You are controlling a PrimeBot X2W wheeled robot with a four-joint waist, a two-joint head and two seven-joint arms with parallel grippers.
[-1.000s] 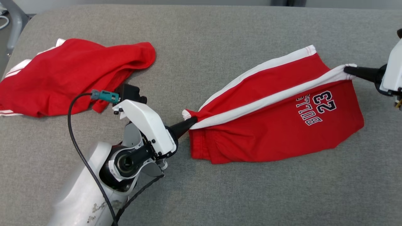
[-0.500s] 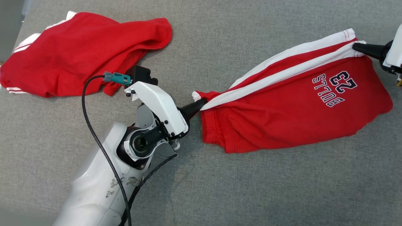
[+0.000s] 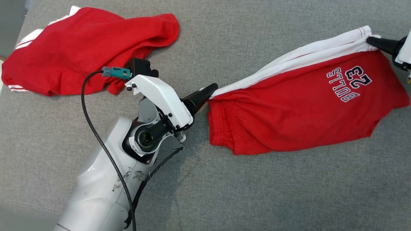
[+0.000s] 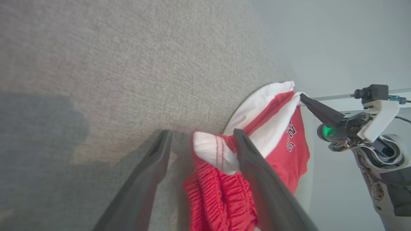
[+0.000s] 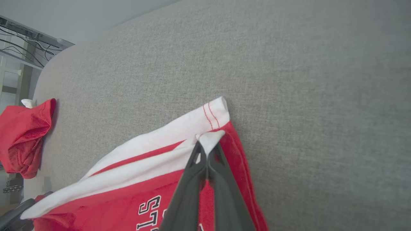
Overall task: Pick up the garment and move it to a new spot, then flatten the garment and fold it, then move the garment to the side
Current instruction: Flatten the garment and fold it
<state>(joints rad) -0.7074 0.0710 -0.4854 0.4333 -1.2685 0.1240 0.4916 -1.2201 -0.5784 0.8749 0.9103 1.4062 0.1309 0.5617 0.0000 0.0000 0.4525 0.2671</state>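
The whole work area is one broad grey woven surface (image 3: 224, 192), padded-looking like upholstery, with a rounded corner at its far left end. Beyond it the right wrist view shows a pale wall (image 5: 96, 12) and a metal rack (image 5: 19, 41) with loose dark wires hanging in it. The red shorts (image 3: 298, 106) lie across the right half of the surface. They are stretched out lengthways between the two arms, with their white side stripe (image 3: 289, 62) along the far edge and the "BULLS 23" print (image 3: 350, 84) upside down from the robot's side. The left gripper (image 4: 202, 134) stands with its dark fingers (image 4: 151, 173) spread wide at the waistband end. The white corner of the cloth sits loose in the gap, against one finger, and nothing is pinched there. The right gripper (image 5: 207, 149) is at the opposite end, its two fingers pressed tight together on the white hem corner, so it holds the shorts there. A second red garment (image 3: 86, 48) with white trim lies crumpled at the far left of the surface, well apart from the shorts and just behind the left wrist. A black cable (image 3: 93, 128) loops from a teal plug (image 3: 116, 72) on that wrist down along the pale forearm (image 3: 102, 195). A soft shadow falls on the grey cloth beneath the left arm.
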